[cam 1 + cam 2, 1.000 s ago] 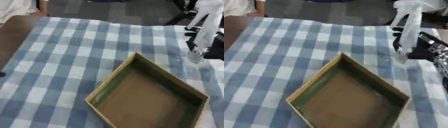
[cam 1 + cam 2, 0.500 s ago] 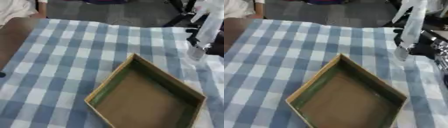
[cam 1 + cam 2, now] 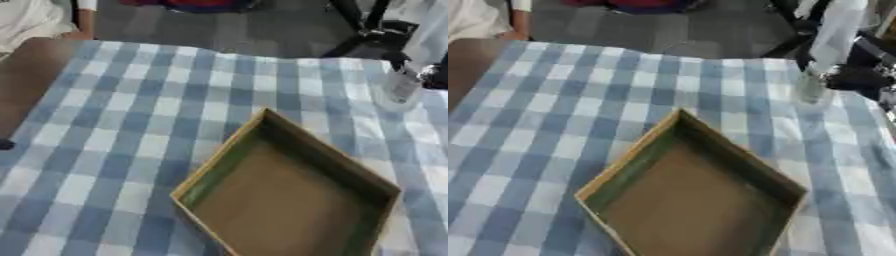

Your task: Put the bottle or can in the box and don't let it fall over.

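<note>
Reaching in from beyond the box's far right corner, the right arm holds a clear bottle up off the checked surface, well apart from the box and not yet in it. The right robot hand shows only as a dark mass just right of the bottle; how its fingers sit round the bottle cannot be told. No left robot hand shows in either view.

Judgement on the step in hand: this looks like the lift, with the bottle already grasped. To do it well, the bottle should be kept vertical, lifted over the box's near wall, not dragged against it, and set flat on the brown floor of the box, away from the rim, before release. The bottle is tall and light-looking, so a tilted set-down would likely tip it.

View comparison: the right eye view shows the dark hand beside the bottle and more of the bottle's pale upper part above it; the left eye view crops most of this at its edge, showing little more than the bottle.
</note>
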Available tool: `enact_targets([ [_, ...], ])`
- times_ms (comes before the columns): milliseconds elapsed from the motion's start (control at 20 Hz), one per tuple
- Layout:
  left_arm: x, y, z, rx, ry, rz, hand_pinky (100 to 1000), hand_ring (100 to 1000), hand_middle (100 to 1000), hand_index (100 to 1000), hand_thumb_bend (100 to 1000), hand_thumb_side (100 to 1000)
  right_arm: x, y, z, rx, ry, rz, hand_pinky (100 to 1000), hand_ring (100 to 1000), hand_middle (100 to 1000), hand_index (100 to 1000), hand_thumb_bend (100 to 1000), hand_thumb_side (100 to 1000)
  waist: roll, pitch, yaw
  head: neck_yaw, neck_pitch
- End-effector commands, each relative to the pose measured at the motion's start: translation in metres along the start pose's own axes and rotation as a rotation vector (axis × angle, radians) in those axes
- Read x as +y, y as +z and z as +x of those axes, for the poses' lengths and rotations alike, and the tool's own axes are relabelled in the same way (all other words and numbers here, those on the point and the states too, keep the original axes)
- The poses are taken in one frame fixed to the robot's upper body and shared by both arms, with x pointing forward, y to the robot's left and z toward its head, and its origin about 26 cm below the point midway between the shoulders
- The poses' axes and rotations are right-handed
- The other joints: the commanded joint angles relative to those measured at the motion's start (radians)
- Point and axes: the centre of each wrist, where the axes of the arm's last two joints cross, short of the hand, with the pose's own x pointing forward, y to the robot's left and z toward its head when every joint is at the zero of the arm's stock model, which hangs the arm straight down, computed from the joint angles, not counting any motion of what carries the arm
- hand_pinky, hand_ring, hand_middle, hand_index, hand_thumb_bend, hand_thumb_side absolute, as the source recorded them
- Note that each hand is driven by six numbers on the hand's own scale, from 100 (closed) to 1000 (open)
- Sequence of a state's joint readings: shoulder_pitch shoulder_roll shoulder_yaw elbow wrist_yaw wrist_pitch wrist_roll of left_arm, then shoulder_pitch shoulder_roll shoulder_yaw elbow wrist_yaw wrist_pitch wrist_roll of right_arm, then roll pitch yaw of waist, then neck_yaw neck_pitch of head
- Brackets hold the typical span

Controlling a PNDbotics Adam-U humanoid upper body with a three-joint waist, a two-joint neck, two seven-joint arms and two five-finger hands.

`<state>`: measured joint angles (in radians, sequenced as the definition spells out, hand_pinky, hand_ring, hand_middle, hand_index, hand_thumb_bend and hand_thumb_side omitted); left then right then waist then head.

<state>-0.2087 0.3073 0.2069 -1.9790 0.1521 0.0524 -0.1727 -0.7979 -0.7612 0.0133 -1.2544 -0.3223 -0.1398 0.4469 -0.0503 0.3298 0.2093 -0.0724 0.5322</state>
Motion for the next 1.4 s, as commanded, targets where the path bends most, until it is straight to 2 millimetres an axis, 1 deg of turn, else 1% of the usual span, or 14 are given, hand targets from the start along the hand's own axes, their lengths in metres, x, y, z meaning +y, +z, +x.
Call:
enact_targets([
  [50, 0.006, 0.0, 0.007, -0.015, -0.021, 0.003, 1000, 637, 854, 923, 100, 717, -0.013, -0.003, 0.024, -0.022, 0.025, -0.014, 887, 1000, 1000, 169, 100, 254, 0.003, -0.037, -0.005, 0.004, 0.014],
  [200, 0.007, 0.001, 0.006, -0.005, -0.02, 0.01, 1000, 637, 854, 922, 100, 716, -0.007, -0.008, 0.029, -0.015, 0.004, -0.009, 886, 1000, 1000, 169, 100, 250, 0.002, -0.055, -0.014, 0.011, 0.03],
  [250, 0.008, 0.002, 0.006, -0.001, -0.02, 0.012, 1000, 637, 854, 922, 100, 724, -0.005, -0.009, 0.03, -0.011, 0.0, -0.005, 886, 1000, 1000, 169, 100, 236, 0.002, -0.061, -0.017, 0.015, 0.035],
  [550, 0.013, 0.008, 0.002, 0.03, -0.025, 0.042, 1000, 637, 854, 923, 100, 714, 0.016, -0.019, 0.038, 0.042, -0.043, 0.012, 880, 1000, 1000, 166, 100, 264, 0.004, -0.1, -0.043, 0.033, 0.067],
  [750, 0.017, 0.011, 0.0, 0.048, -0.032, 0.077, 1000, 637, 854, 924, 100, 715, 0.033, -0.027, 0.043, 0.06, -0.101, 0.023, 875, 1000, 1000, 162, 100, 292, 0.006, -0.117, -0.062, 0.05, 0.093],
  [900, 0.019, 0.013, -0.002, 0.058, -0.034, 0.101, 1000, 637, 853, 924, 100, 715, 0.046, -0.034, 0.046, 0.078, -0.135, 0.019, 871, 1000, 1000, 161, 100, 300, 0.008, -0.125, -0.071, 0.058, 0.109],
  [1000, 0.02, 0.014, -0.002, 0.064, -0.036, 0.115, 1000, 637, 853, 924, 100, 715, 0.054, -0.037, 0.048, 0.092, -0.148, 0.009, 869, 1000, 1000, 160, 100, 306, 0.008, -0.129, -0.074, 0.059, 0.113],
  [1400, 0.025, 0.016, -0.007, 0.088, -0.039, 0.167, 1000, 636, 853, 925, 100, 719, 0.092, -0.04, 0.062, 0.088, -0.212, 0.019, 863, 1000, 1000, 161, 100, 323, 0.008, -0.122, -0.075, 0.064, 0.102],
])
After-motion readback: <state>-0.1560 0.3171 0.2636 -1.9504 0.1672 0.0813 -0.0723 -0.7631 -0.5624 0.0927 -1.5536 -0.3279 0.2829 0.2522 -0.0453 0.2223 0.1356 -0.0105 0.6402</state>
